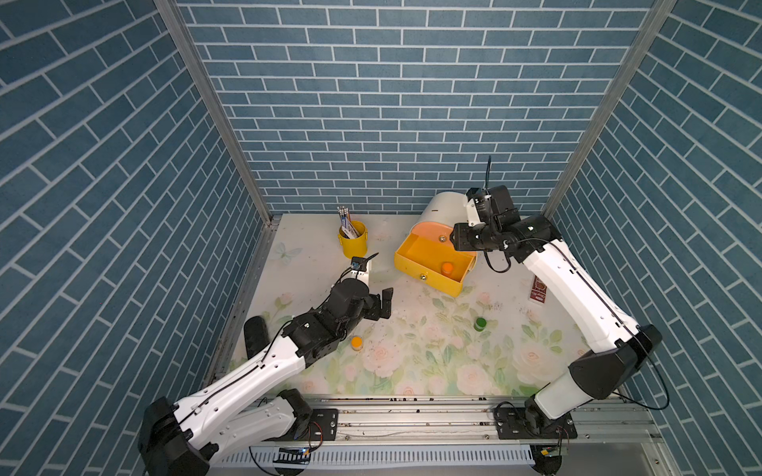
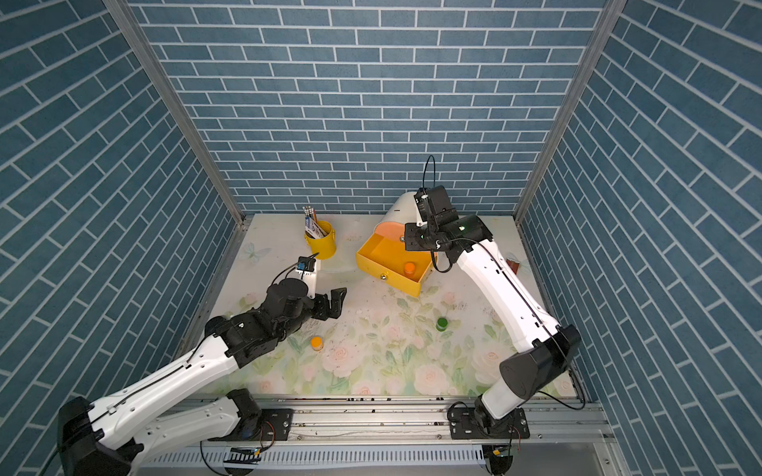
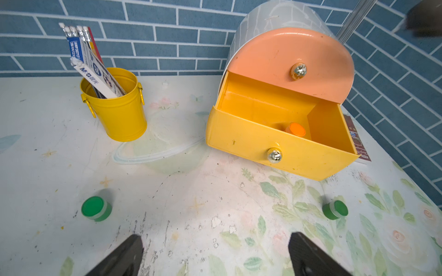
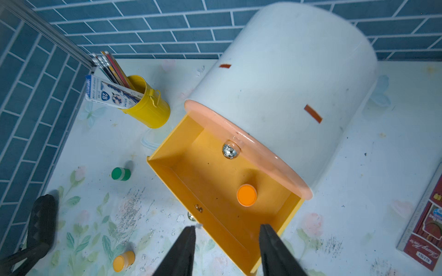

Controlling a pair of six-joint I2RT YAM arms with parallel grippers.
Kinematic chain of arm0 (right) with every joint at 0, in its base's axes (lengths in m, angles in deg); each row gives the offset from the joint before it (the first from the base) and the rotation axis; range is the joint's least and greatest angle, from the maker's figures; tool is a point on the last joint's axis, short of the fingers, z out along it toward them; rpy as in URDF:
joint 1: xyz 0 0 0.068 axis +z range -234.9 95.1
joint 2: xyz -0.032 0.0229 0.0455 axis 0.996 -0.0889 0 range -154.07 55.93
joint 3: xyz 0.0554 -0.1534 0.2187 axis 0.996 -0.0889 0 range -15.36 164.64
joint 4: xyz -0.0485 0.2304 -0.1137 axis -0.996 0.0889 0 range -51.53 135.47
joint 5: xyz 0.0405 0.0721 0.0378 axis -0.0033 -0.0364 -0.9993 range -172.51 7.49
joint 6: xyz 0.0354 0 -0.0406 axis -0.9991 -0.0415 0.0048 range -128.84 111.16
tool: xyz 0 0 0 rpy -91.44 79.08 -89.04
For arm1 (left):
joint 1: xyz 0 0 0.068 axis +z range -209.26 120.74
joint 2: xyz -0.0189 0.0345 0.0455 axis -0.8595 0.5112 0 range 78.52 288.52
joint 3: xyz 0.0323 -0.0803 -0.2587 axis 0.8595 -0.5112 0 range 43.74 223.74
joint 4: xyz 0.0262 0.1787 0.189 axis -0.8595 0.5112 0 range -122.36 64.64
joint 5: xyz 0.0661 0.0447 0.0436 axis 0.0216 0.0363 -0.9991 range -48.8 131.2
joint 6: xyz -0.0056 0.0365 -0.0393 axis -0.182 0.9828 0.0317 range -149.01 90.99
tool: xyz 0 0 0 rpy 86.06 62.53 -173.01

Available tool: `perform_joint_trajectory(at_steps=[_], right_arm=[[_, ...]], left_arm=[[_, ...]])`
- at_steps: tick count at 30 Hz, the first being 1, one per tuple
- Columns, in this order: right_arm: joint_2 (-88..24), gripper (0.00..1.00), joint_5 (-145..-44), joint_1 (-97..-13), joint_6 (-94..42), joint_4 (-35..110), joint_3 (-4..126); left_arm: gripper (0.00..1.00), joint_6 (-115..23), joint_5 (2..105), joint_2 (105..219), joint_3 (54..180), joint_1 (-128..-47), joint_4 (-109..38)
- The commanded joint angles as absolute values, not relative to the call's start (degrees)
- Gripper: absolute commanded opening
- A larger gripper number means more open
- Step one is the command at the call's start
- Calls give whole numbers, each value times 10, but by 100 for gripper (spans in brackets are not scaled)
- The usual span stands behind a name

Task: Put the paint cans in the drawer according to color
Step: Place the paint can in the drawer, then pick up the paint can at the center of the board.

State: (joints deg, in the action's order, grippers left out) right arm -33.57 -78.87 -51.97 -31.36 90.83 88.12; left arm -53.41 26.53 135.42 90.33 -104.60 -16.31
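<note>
— Where are the paint cans?
— One orange can stands inside the pulled-out yellow drawer, toward the side wall nearer the right arm. The rest of the drawer floor is bare. A loose orange can and a green can stand well apart on the table, with open surface between them.
— And the grippers?
— The right gripper hangs above the drawer, jaws parted, nothing between them. The left gripper is spread wide over bare table.
— Anything hidden?
— A second green can near the pencil cup shows in both wrist views. In both top views the left arm covers it.
</note>
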Motion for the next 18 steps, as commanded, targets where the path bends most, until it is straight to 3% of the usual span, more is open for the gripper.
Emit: perform_joint_trajectory(at_steps=[1, 9, 18], right_arm=[[-300, 48, -788, -521, -298, 918, 887], [-212, 48, -781, -521, -302, 852, 796], [-146, 49, -793, -522, -323, 808, 690]], left_arm=[[100, -569, 266, 1357, 896, -1043, -118], [95, -658, 307, 1387, 845, -1043, -93], [94, -731, 273, 1446, 803, -1043, -48]])
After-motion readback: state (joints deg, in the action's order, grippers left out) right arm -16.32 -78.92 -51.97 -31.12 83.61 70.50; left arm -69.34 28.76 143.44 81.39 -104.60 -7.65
